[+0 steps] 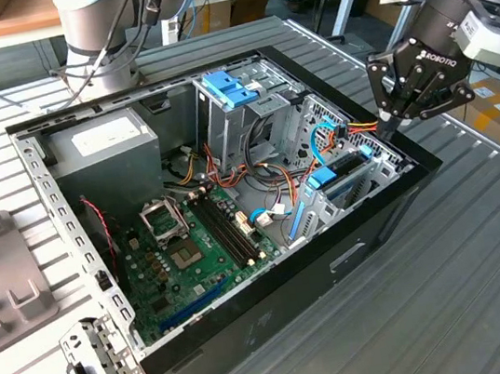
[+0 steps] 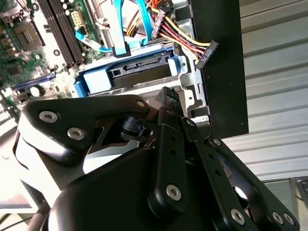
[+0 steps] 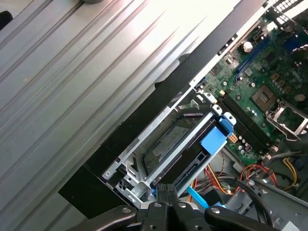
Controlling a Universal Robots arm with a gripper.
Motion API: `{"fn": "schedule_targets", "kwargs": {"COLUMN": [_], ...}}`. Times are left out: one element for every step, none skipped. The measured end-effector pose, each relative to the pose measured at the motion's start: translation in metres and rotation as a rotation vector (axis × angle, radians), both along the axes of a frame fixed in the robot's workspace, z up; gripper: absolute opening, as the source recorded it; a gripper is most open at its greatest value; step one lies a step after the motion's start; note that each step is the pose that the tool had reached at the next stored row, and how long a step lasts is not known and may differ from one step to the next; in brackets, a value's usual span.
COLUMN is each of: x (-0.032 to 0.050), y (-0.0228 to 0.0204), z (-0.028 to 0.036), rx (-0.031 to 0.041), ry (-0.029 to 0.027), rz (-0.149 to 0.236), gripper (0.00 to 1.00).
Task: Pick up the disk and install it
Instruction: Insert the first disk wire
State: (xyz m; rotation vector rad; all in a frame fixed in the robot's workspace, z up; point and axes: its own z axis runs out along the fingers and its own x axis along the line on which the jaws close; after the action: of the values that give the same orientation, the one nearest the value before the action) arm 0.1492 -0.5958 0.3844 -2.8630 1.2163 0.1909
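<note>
Bright blue plastic marks the disk (image 1: pixel 338 177), which sits in the metal drive cage (image 3: pixel 144 163) at the corner of the open computer case (image 1: pixel 277 305), just below the end effector (image 1: pixel 397 118). In the exterior view the black end effector hangs over the case's rim at that corner, its fingers pointing down toward the cage. In the second wrist view the disk (image 2: pixel 130 72) lies just beyond the fingertips (image 2: pixel 169 98), its dark connector edge framed by blue rails, with a blue ribbon cable (image 2: pixel 119 29) and a bundle of red, yellow and black wires (image 2: pixel 180 36) nearby. In the first wrist view the fingers (image 3: pixel 166 192) stand pressed together with no gap, holding nothing, right at the cage's end; the blue tab of the disk (image 3: pixel 214 139) lies further off, toward the green motherboard (image 3: pixel 260 96). The case rests on a ribbed metal worktop (image 1: pixel 485 246).
</note>
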Motion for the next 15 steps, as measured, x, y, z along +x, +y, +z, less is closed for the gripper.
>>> {"fn": "schedule_targets", "kwargs": {"x": [0.0000, 0.0000, 0.0000, 0.0000, 0.0000, 0.0000, 0.0000, 0.0000, 0.0000, 0.0000, 0.0000, 0.0000, 0.0000, 0.0000, 0.0000], "y": [0.0000, 0.0000, 0.0000, 0.0000, 0.0000, 0.0000, 0.0000, 0.0000, 0.0000, 0.0000, 0.0000, 0.0000, 0.0000, 0.0000, 0.0000], "z": [0.0000, 0.0000, 0.0000, 0.0000, 0.0000, 0.0000, 0.0000, 0.0000, 0.0000, 0.0000, 0.0000, 0.0000, 0.0000, 0.0000, 0.0000], "rx": [0.0000, 0.0000, 0.0001, 0.0000, 0.0000, 0.0000, 0.0000, -0.0001, -0.0001, -0.0001, -0.0001, 0.0000, -0.0001, 0.0000, 0.0000], "ry": [0.0000, 0.0000, 0.0000, 0.0000, 0.0000, 0.0000, -0.0001, -0.0001, 0.0000, 0.0000, 0.0000, 0.0000, 0.0000, 0.0000, 0.0000], "rz": [0.017, 0.030, 0.041, 0.049, 0.063, 0.074, 0.087, 0.091, 0.091, 0.091, 0.091, 0.091, 0.091, 0.092, 0.092], "gripper": [0.11, 0.11, 0.11, 0.11, 0.11, 0.11, 0.11, 0.11, 0.11, 0.11, 0.11, 0.11, 0.11, 0.11, 0.17]}}
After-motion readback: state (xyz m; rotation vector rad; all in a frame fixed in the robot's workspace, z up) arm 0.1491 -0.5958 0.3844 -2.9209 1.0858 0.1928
